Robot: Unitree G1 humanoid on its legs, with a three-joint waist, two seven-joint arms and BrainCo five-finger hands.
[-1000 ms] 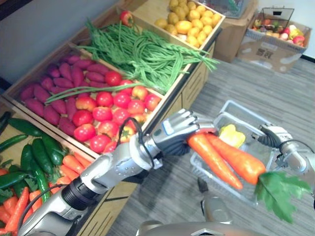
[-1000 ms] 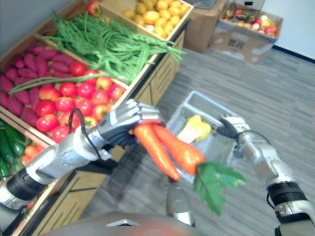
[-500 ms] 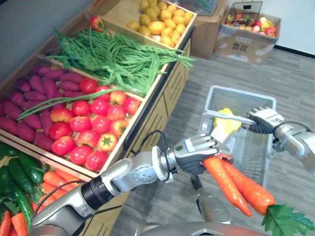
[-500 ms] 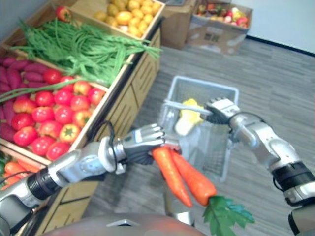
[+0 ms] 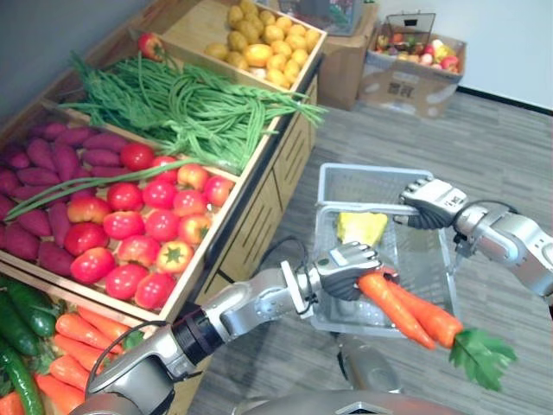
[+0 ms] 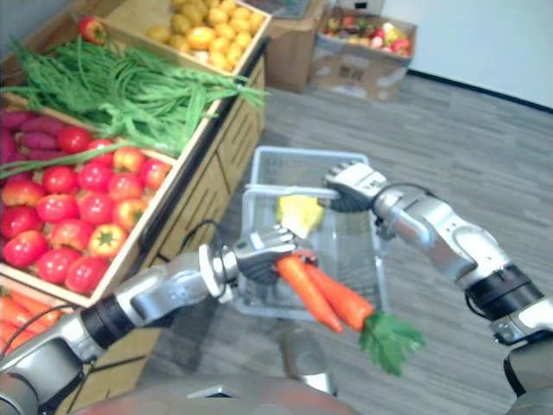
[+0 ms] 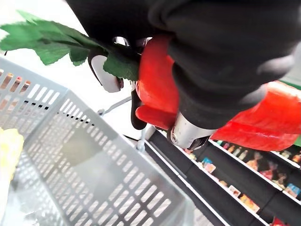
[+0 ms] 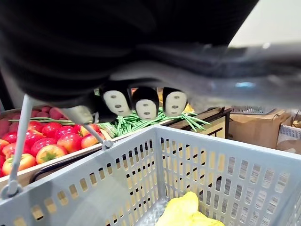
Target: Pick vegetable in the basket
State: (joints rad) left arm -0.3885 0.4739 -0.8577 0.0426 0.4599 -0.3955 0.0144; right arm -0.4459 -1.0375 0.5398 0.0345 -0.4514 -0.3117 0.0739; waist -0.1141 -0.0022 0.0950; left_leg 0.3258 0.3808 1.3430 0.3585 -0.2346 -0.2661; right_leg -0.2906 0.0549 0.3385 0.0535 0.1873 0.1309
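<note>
I see left robot hand clamped on carrots over basket's near rim, right robot hand gripping its handle, yellow vegetable inside.

floor grey planks | wall white | wooden stand | cardboard boxes by wall

Readable text: none in any view.
Cardboard box: dark printed marks on its side, too small to make out.
</note>
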